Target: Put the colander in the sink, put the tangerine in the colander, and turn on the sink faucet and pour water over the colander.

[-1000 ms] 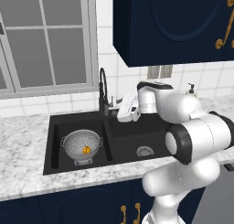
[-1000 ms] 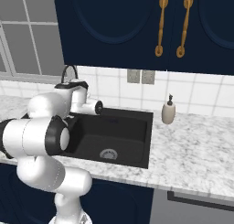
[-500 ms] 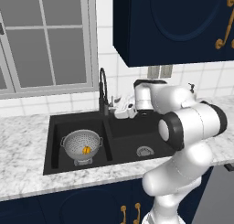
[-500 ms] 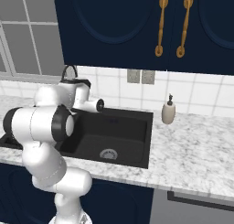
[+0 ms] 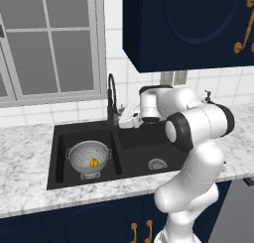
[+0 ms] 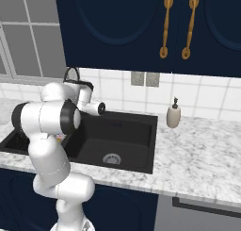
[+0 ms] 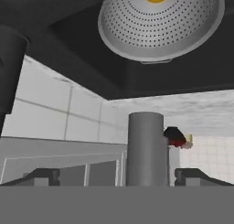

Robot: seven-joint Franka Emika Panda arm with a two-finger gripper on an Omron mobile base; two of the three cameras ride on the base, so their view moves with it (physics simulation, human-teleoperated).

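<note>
Orange tangerine (image 5: 93,162) in colander (image 5: 87,156) (sink (image 5: 134,148)).

A big window (image 5: 49,43) was on the white tile wall (image 6: 207,95). Dark blue cupboards (image 6: 141,27) with gold handles (image 6: 164,25) hung above the speckled stone counter (image 6: 202,154).

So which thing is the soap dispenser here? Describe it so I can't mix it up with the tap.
Start at the black sink set in the marbled counter, then look along the tiled back wall on the side away from the window. The soap dispenser stands there on the counter, apart from the basin. It is a squat beige bottle with a small dark pump, unlike the tall dark arched sink faucet.
</note>
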